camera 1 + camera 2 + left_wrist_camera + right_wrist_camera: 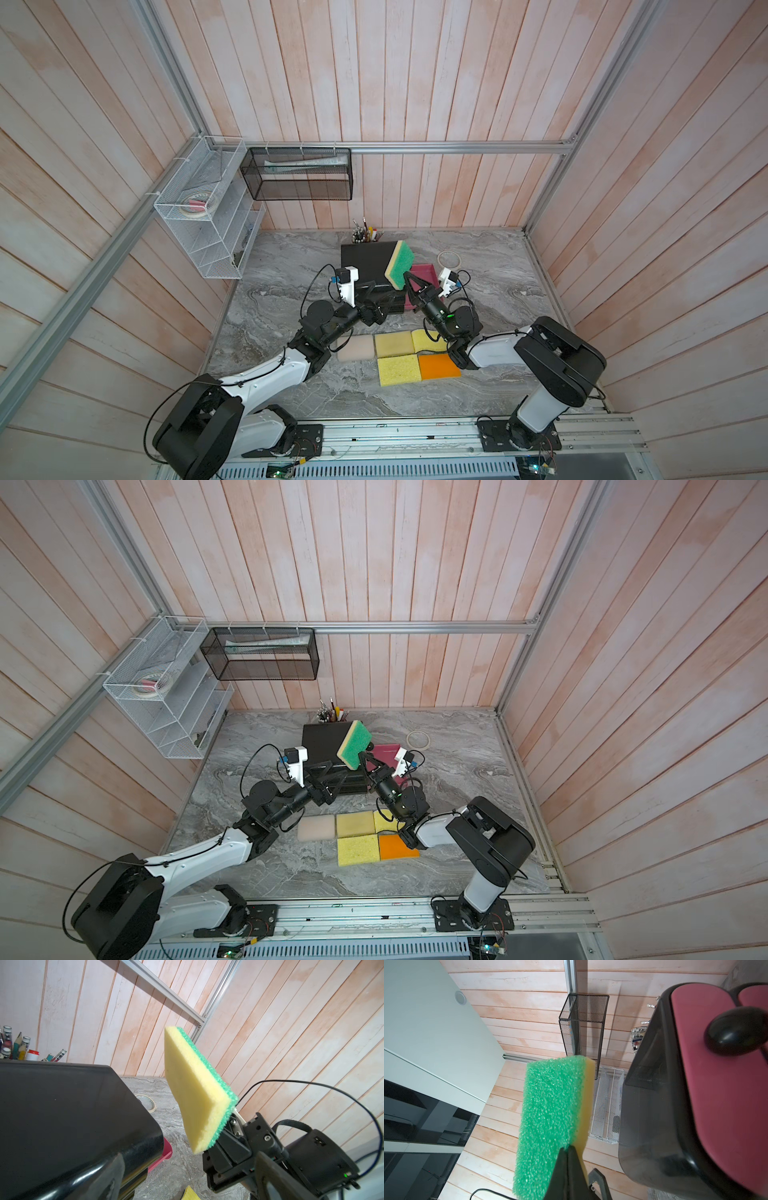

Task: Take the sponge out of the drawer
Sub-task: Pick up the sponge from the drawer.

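Planks of pale pink wood [415,83] enclose a grey marbled surface [282,266]. Right tool [406,277] pinches the green-and-yellow sponge [400,262] aloft, just beside the black drawer unit [363,259]; left tool [384,289] gapes wide near it. Five flat sponges [397,357] lie in front; a black mesh basket [299,174] hangs on the back wall.

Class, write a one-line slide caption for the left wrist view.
Right gripper holds a yellow-and-green sponge aloft beside the black drawer unit, pens standing behind it.
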Controlling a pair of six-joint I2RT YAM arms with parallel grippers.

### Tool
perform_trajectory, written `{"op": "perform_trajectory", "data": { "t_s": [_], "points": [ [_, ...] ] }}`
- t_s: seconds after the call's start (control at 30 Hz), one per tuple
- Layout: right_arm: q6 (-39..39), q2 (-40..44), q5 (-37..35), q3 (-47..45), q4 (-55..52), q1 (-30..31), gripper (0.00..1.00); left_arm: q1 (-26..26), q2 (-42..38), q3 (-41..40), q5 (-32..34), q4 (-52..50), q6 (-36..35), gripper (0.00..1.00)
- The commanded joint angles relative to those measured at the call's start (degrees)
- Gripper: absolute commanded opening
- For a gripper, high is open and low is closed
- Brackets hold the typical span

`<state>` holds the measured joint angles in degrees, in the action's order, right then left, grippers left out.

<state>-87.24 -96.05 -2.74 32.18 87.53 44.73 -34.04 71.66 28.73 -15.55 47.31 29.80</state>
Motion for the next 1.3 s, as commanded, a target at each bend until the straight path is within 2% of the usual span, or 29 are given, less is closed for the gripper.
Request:
{"op": "perform_trajectory", "data": {
  "t_s": [0.0,0.17,0.33,0.67,0.7,0.73,0.97,1.07,1.1,1.17,1.27],
  "points": [
    [-1.1,-0.8,-0.5,2.0,3.7,1.2,0.00,-0.1,2.9,2.4,1.3,4.3,0.1,0.98],
    [-0.8,-1.1,-0.7,2.4,3.4,2.1,0.00,-0.3,6.1,3.3,1.4,7.6,1.4,0.91],
    [-1.2,-1.7,-0.4,2.4,3.3,2.6,0.00,-0.3,6.8,3.4,2.5,9.8,1.4,0.65],
    [-2.1,-2.7,0.2,2.4,3.8,2.5,0.00,-0.3,8.0,3.3,3.5,12.9,2.3,0.38],
    [-2.2,-2.9,0.4,2.5,3.8,2.5,0.00,-0.3,7.9,3.2,3.9,12.8,2.3,0.24],
    [-2.3,-3.0,0.5,2.6,3.7,2.5,0.00,-0.3,7.7,3.1,5.0,12.7,2.5,0.01],
    [-2.0,-3.9,2.7,3.8,3.3,2.4,0.00,-0.3,6.4,2.5,5.5,12.5,2.3,0.00],
    [0.3,-2.7,3.3,3.1,3.1,1.6,0.22,-0.3,4.1,1.9,5.6,10.4,1.9,0.00],
    [1.9,-1.6,3.0,2.1,2.9,1.1,0.27,-0.2,2.8,1.7,5.6,9.2,1.8,0.00],
    [5.7,2.3,1.3,-0.8,1.1,0.0,0.31,-0.1,-0.1,1.2,5.0,4.9,1.6,0.00],
    [16.1,11.5,-1.6,-3.7,-7.9,-1.9,0.37,0.6,-5.8,2.9,0.9,-8.4,0.9,0.00]
  ]
}}
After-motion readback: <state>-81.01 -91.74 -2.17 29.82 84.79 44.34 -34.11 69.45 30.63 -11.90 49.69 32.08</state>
